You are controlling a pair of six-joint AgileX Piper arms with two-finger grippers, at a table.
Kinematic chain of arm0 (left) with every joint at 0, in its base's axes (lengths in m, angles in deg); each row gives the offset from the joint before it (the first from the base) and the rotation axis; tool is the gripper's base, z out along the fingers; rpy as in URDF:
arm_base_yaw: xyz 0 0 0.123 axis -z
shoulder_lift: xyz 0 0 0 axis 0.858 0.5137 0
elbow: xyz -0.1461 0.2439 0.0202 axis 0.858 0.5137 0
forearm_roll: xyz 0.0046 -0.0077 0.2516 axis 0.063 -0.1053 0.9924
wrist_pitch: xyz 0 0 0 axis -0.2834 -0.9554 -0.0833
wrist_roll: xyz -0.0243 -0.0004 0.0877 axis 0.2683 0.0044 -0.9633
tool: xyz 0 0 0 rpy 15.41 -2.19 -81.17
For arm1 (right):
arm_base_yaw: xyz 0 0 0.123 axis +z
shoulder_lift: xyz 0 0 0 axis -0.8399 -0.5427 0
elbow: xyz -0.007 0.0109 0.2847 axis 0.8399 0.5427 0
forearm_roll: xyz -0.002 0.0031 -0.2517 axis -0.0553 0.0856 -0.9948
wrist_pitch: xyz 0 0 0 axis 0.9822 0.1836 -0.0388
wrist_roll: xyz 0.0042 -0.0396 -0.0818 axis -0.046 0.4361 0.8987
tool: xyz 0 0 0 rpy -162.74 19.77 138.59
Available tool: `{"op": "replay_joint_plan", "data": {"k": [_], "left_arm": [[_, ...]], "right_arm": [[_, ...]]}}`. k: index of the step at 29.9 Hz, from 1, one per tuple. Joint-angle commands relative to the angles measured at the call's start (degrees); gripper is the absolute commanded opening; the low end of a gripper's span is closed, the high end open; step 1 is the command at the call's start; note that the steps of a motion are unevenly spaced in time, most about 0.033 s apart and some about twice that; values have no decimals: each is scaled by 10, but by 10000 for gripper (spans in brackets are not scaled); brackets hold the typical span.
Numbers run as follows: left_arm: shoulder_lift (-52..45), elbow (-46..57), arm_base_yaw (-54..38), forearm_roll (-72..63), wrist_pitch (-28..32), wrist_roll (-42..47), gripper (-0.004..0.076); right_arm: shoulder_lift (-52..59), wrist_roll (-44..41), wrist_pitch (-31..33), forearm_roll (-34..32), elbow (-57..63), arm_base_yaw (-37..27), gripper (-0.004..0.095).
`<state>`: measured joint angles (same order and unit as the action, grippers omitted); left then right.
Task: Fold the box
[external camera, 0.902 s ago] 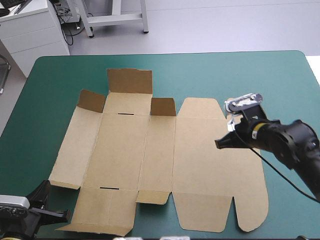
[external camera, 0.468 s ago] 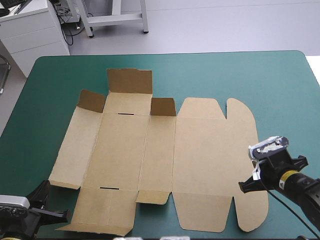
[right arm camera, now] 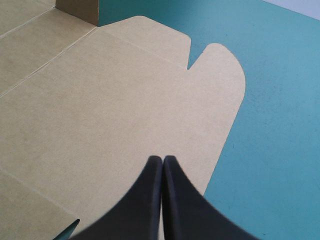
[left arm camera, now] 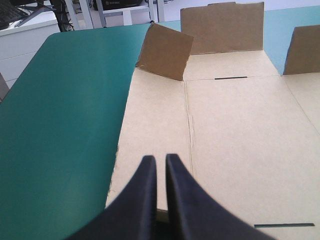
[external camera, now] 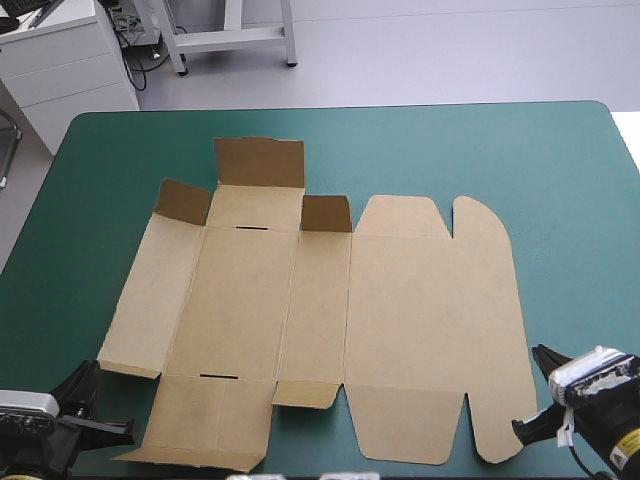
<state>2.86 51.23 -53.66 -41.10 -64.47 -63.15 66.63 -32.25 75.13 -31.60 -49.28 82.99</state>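
Matt brown board box (external camera: 330, 320), smooth teal-green cover (external camera: 560, 170)

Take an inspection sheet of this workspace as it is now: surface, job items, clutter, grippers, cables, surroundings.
Surface: teal-green table cover, smooth, no marks visible.
Job's things: cut sheet of brown board, the box, lying unfolded; three far flaps stand up, the rest is flat.
Clutter: nothing seen.
Grippers: black-fingered left gripper shut, empty, at the box's near left corner; right gripper shut, empty, at its near right corner.
Cables: black ones on the floor beside the white cabinet.
Surroundings: grey floor, white drawer cabinet and white metal frame beyond the table.
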Motion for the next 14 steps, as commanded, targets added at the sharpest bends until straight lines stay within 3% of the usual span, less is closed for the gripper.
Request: {"op": "replay_joint_plan", "data": {"k": [1,4,6,9,14], "left_arm": [[0,-13,5,2,42,5,169],[0,-13,5,3,42,5,360],[0,-13,5,8,41,5,440],[2,-16,5,6,37,5,447],[39,-67,5,21,18,8,447]], "right_arm": [[34,12,-16,-7,-13,-5,-23],[61,16,-13,11,-13,-5,-23],[76,41,-10,49,-13,-5,-23],[87,86,1,111,-12,-5,-23],[91,103,14,140,-3,-5,-23]]}}
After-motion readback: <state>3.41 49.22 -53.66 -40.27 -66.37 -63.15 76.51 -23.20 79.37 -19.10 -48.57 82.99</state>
